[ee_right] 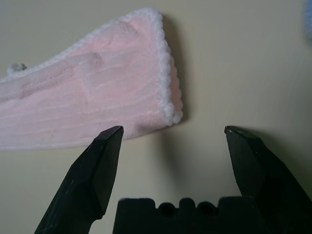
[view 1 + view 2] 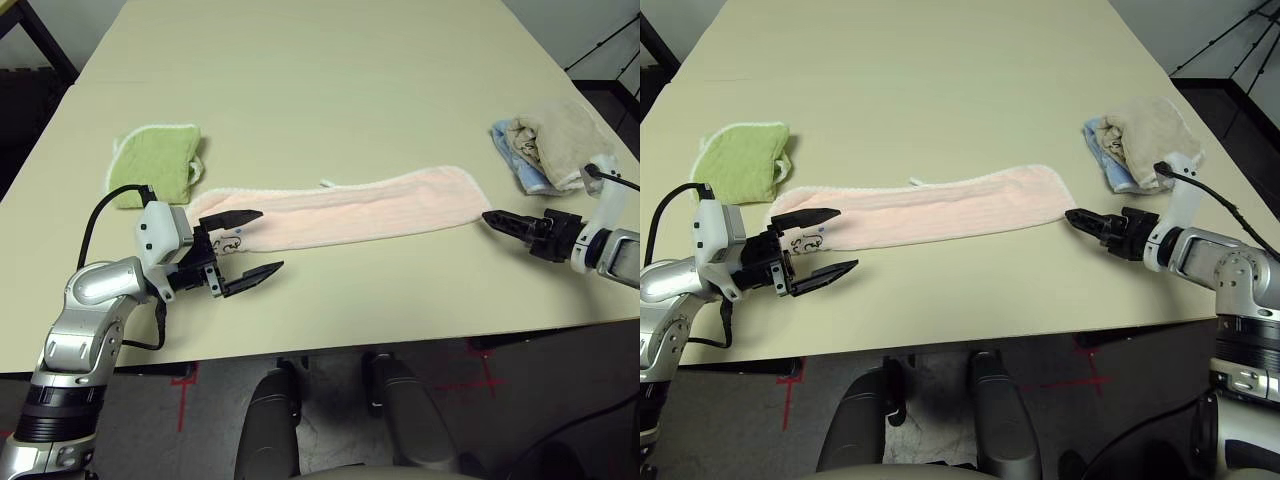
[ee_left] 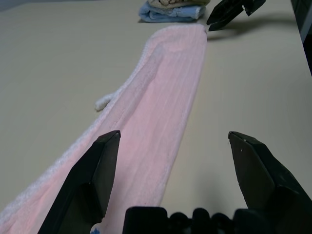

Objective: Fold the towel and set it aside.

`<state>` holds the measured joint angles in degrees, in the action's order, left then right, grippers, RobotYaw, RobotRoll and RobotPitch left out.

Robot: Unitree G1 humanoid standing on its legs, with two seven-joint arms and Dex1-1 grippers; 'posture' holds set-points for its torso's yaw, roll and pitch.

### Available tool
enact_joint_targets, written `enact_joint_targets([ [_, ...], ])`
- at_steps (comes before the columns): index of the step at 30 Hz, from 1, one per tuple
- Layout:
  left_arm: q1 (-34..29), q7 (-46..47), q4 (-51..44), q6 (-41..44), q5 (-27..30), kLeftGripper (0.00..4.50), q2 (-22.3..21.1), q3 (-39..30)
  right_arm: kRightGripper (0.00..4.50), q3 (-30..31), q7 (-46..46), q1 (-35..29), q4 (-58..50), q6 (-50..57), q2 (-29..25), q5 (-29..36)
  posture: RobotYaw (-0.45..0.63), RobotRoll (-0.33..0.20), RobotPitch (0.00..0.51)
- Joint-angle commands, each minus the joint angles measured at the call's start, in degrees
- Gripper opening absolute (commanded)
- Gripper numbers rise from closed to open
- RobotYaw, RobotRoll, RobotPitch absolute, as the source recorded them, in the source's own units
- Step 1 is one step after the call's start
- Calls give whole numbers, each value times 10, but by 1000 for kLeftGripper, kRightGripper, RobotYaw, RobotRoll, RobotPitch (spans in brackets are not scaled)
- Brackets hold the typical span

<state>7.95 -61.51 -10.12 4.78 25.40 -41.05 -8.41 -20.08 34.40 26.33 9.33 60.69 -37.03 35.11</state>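
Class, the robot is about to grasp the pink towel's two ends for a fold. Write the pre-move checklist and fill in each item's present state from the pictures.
1. Left gripper open: ok, fingers spread wide.
2. Right gripper open: ok, fingers spread wide.
3. Towel lying flat in one long strip on the table: ok.
4. Left gripper at the towel's left end: ok, one finger over the cloth, the other over bare table.
5. Right gripper at the towel's right end: ok, the corner lies just ahead of its fingers; not yet touching.
6. Green cloth and beige-and-blue bundle apart from the towel: ok.
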Motion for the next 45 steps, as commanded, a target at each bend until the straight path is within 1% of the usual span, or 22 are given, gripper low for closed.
enact_joint_targets([
  [1, -11, 0, -1, 1, -9, 4484, -7, 4, 4500, 25, -6, -4, 24, 2, 15, -11, -166, 0, 210],
  [16, -8, 6, 2, 2, -13, 4484, -8, 8, 4500, 67, 6, 17, 27, -39, 47, -36, -157, 0, 212],
  [18, -8, 6, 3, 2, -14, 4500, -8, 8, 4134, 70, 6, 18, 31, -46, 48, -40, -156, 0, 211],
  [20, -8, 7, 4, 1, -15, 4500, -8, 8, 3564, 72, 8, 19, 35, -52, 48, -43, -156, 0, 211],
  [21, -7, 7, 5, 1, -15, 4500, -8, 8, 3168, 72, 9, 19, 35, -53, 47, -43, -156, 0, 210],
  [22, -7, 7, 5, 1, -16, 4500, -8, 8, 2864, 73, 11, 18, 36, -54, 46, -43, -157, 0, 210],
  [23, -7, 7, 6, 1, -16, 4500, -8, 8, 2424, 74, 11, 17, 36, -55, 46, -43, -157, 0, 210],
  [24, -6, 7, 6, 2, -16, 4500, -8, 8, 2115, 74, 12, 17, 37, -56, 45, -43, -159, 0, 210],
  [26, -6, 7, 7, 2, -17, 4500, -8, 9, 1227, 73, 11, 15, 40, -60, 46, -44, -160, 0, 210],
  [29, -4, 8, 8, 4, -18, 4500, -8, 10, 110, 70, 9, 13, 40, -64, 48, -44, -162, 0, 209],
  [30, -4, 8, 8, 4, -19, 4500, -8, 10, 47, 67, 8, 12, 39, -67, 50, -43, -163, 0, 209],
  [36, 1, 8, 12, 4, -20, 4500, -8, 12, 47, 38, 2, 10, 28, -97, 72, -27, -162, 0, 207],
  [38, 1, 9, 12, 3, -21, 4500, -8, 12, 47, 33, 2, 9, 26, -127, 79, -32, -162, 0, 207],
  [45, 2, 12, 14, 3, -22, 4500, -8, 15, 47, 12, 6, 6, -6, -148, 101, -2, -162, 0, 203],
])
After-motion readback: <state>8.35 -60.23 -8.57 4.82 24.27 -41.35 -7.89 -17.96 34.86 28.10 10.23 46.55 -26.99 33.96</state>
